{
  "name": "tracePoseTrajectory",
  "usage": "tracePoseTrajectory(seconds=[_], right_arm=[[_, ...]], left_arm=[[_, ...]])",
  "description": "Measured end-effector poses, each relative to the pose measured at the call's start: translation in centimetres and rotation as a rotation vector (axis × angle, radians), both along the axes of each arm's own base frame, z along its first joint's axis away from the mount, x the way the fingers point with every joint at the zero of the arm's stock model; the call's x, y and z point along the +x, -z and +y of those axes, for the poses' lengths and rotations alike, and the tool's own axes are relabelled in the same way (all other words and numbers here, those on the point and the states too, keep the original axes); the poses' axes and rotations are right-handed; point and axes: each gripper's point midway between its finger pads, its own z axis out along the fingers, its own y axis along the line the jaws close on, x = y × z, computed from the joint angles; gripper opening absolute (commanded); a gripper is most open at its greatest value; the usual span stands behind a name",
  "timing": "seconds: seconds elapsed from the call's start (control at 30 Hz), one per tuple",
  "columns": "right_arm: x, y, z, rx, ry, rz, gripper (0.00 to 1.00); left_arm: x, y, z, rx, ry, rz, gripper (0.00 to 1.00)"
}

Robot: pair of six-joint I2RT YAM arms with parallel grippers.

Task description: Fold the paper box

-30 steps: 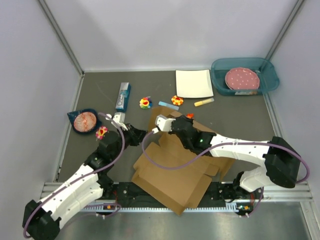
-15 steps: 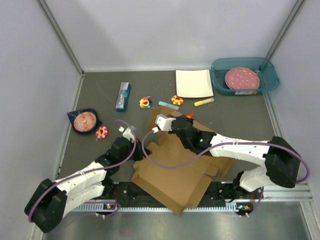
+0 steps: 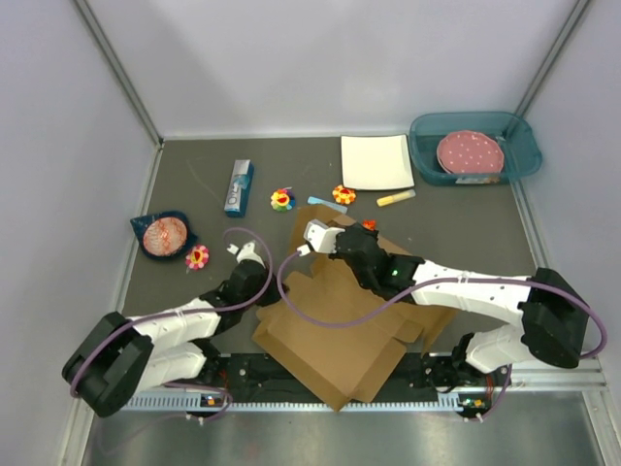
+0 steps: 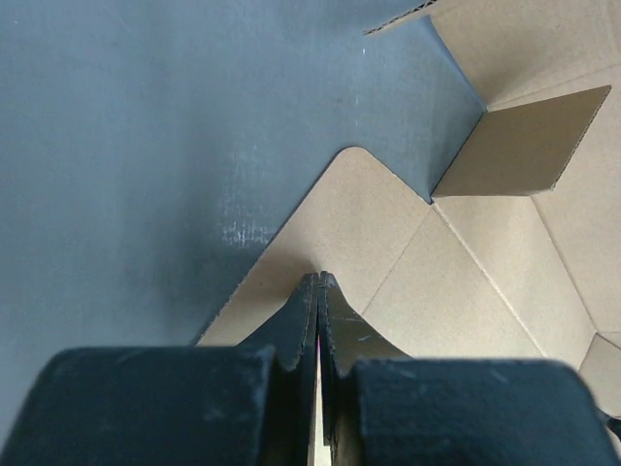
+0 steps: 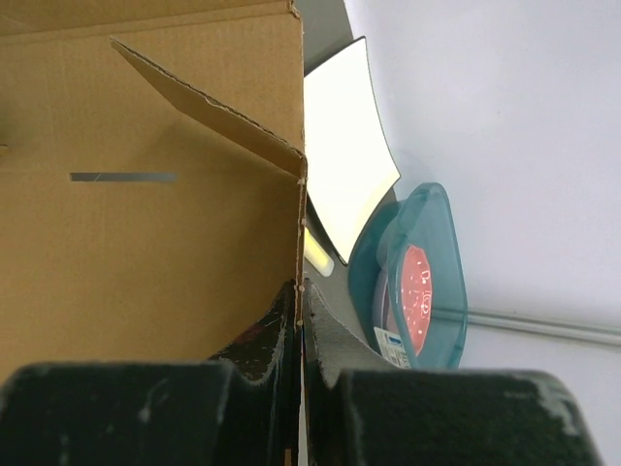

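The paper box (image 3: pixel 335 335) lies mostly flat on the table (image 3: pixel 194 194) just ahead of the arm bases, with its near corner over the base rail and one far panel (image 5: pixel 175 194) raised. Judge the corrugated sheet as light and stiff across its panels, yet compliant along the scored creases. It probably slides easily on the table, and thin edges may crush under a hard pinch. Take hold at panel edges close to a crease, not at flap tips. The right gripper (image 5: pixel 300 286) clamps the free edge of the raised panel, and the right arm reaches across the sheet with its wrist over the far left corner. The left gripper (image 4: pixel 318 280) has its jaws together. Its tips are at the rounded flap (image 4: pixel 359 223), with nothing visibly clamped, and the arm is stretched low along the table.
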Motion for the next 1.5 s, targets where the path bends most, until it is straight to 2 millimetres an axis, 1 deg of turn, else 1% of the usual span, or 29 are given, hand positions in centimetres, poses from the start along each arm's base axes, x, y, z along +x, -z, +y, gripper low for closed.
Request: tracePoseTrajectory(seconds=[0.13, 0.2, 0.23, 0.27, 0.33, 0.37, 0.4, 0.43, 0.5, 0.53, 0.57, 0.6, 0.67, 0.7, 0.77, 0.97, 1.23, 1.27, 1.3, 1.4, 1.43, 1.5], right_arm=[[0.0, -0.1, 0.0, 0.003, 0.0, -0.002, 0.0], [-0.1, -0.2, -0.1, 0.005, 0.0, -0.002, 0.0], [-0.1, -0.3, -0.1, 0.006, 0.0, -0.003, 0.0], [-0.1, -0.3, -0.1, 0.005, -0.001, -0.003, 0.0], [-0.1, -0.4, -0.2, 0.004, -0.001, -0.002, 0.0], [-0.2, -0.3, -0.2, 0.001, -0.001, -0.001, 0.0], [-0.2, -0.3, -0.2, 0.0, -0.002, 0.0, 0.0], [-0.2, -0.3, -0.2, -0.001, -0.002, 0.0, 0.0], [-0.2, -0.3, -0.2, -0.002, -0.003, -0.001, 0.0], [-0.2, -0.3, -0.2, -0.002, -0.005, -0.001, 0.0], [-0.3, -0.3, -0.1, -0.005, -0.007, -0.002, 0.0], [-0.3, -0.4, 0.0, -0.009, -0.011, -0.005, 0.0], [-0.5, -0.5, 0.2, -0.017, -0.018, -0.015, 0.0], [-0.6, -0.7, 0.3, -0.022, -0.023, -0.023, 0.0], [-0.7, -1.0, 0.7, -0.029, -0.032, -0.041, 0.0], [-0.9, -1.6, 0.9, -0.052, -0.037, -0.078, 0.0], [-0.9, -1.6, 0.7, -0.062, -0.028, -0.084, 0.0], [-0.9, -1.6, 0.7, -0.061, -0.027, -0.083, 0.0], [-0.9, -1.6, 0.7, -0.058, -0.026, -0.082, 0.0], [-0.9, -1.6, 0.7, -0.057, -0.025, -0.082, 0.0], [-0.9, -1.5, 0.7, -0.059, -0.024, -0.082, 0.0], [-1.0, -1.4, 0.7, -0.061, -0.021, -0.086, 0.0]], left_arm=[[0.2, -0.1, 0.0, 0.007, -0.008, -0.003, 0.05], [0.0, -0.5, 0.2, 0.011, -0.006, -0.01, 0.13], [0.0, -1.1, 0.4, 0.009, -0.005, -0.026, 0.16], [0.0, -1.9, 0.5, 0.003, -0.004, -0.053, 0.23], [0.4, -4.1, 0.6, -0.023, -0.006, -0.127, 0.32], [0.8, -5.7, 0.7, -0.039, -0.015, -0.175, 0.41], [1.0, -6.5, 0.7, -0.046, -0.017, -0.199, 0.48], [1.4, -7.8, 0.7, -0.055, -0.026, -0.239, 0.52], [2.2, -10.1, 0.8, -0.063, -0.039, -0.308, 0.56], [2.7, -11.2, 0.8, -0.064, -0.043, -0.339, 0.56], [3.1, -12.1, 0.8, -0.061, -0.047, -0.364, 0.57], [3.5, -12.5, 0.7, -0.048, -0.047, -0.376, 0.57], [4.4, -13.2, 0.4, -0.028, -0.045, -0.398, 0.58], [4.8, -13.2, 0.2, -0.009, -0.04, -0.399, 0.58], [5.6, -12.7, -0.1, 0.032, -0.027, -0.395, 0.58], [6.8, -11.0, -0.7, 0.106, 0.014, -0.389, 0.58], [8.0, -10.7, -1.2, 0.132, 0.026, -0.424, 0.56], [8.2, -10.7, -1.4, 0.134, 0.028, -0.426, 0.55], [8.3, -10.7, -1.6, 0.132, 0.031, -0.429, 0.5], [8.7, -10.7, -2.3, 0.118, 0.049, -0.443, 0.39], [8.8, -10.8, -2.6, 0.11, 0.056, -0.447, 0.3], [8.8, -10.8, -3.2, 0.086, 0.079, -0.446, 0.23]])
